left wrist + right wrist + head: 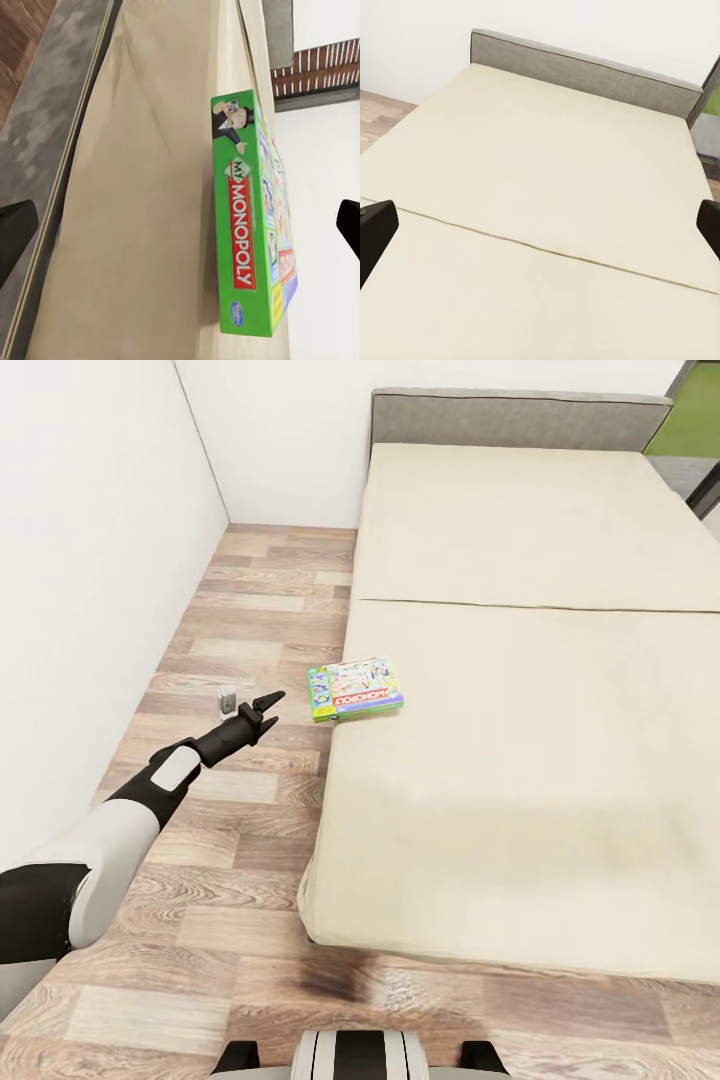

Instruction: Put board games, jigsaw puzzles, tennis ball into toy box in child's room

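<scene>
We reach our left gripper (268,710) out over the wood floor (250,620) beside the bed (520,760), with its dark fingers (271,701) spread apart and nothing between them. The Monopoly box (356,689) lies flat on the beige cover at the bed's near edge, just ahead of those fingertips and a little to their right, not touching them. Its green side with the red name band faces the fingers.

From the left wrist we see the Monopoly box (251,217) straight ahead, between the lines of the two fingers (16,232), which stand wide at either side of it with a clear gap to the box. The box sits on the cover right at the edge of the bed (150,225), its printed lid turned away from the mattress and its green edge toward us.

Something small and grey shows just behind the left fingertips, on the wall side; we cannot tell what it is.

From the right wrist, our right gripper (540,225) hangs above the bed (547,225), its fingers (375,229) far apart and empty. Ahead of them lie only the plain cover, the seam across it, and the grey headboard (585,71) beyond.
</scene>
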You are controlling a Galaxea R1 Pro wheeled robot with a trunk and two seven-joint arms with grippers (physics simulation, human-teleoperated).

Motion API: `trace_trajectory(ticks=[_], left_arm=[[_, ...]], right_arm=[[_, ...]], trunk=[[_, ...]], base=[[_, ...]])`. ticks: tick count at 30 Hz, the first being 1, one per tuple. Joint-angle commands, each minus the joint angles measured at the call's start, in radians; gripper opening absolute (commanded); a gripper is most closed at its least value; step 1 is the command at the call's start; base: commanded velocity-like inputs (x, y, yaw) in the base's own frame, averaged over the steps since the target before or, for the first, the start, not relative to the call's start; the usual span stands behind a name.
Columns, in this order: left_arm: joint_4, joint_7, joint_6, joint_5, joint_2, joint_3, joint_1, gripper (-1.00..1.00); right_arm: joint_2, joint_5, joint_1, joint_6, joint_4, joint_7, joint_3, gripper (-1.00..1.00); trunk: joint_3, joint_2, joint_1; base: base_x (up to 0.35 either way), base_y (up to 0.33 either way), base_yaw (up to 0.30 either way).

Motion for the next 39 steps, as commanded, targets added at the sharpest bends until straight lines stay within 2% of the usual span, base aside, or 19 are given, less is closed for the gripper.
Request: trace_trajectory(ticks=[1, 15, 29, 39], left_arm=[[0.0, 0.0, 0.006, 0.01, 0.001, -0.006, -0.001, 1.0], [0.0, 0.006, 0.005, 0.01, -0.001, -0.005, -0.003, 1.0], [0.0, 0.005, 0.004, 0.01, -0.001, -0.006, -0.003, 1.0], [-0.001, 0.004, 0.004, 0.01, -0.003, -0.007, -0.004, 1.0]], right_arm=[[0.0, 0.005, -0.003, 0.005, 0.0, 0.007, 0.001, 1.0], [0.0, 0.005, -0.003, 0.005, 0.0, 0.007, 0.0, 1.0], [0.0, 0.005, -0.004, 0.005, 0.0, 0.007, 0.0, 1.0], [0.0, 0.005, -0.005, 0.005, 0.0, 0.007, -0.001, 1.0]], trunk=[[-0.001, 0.0, 0.0], [-0.001, 0.0, 0.0], [-0.001, 0.0, 0.0], [-0.001, 0.0, 0.0]], base=[[0.0, 0.0, -0.001], [0.0, 0.0, -0.016], [0.0, 0.0, -0.172], [0.0, 0.0, -0.065]])
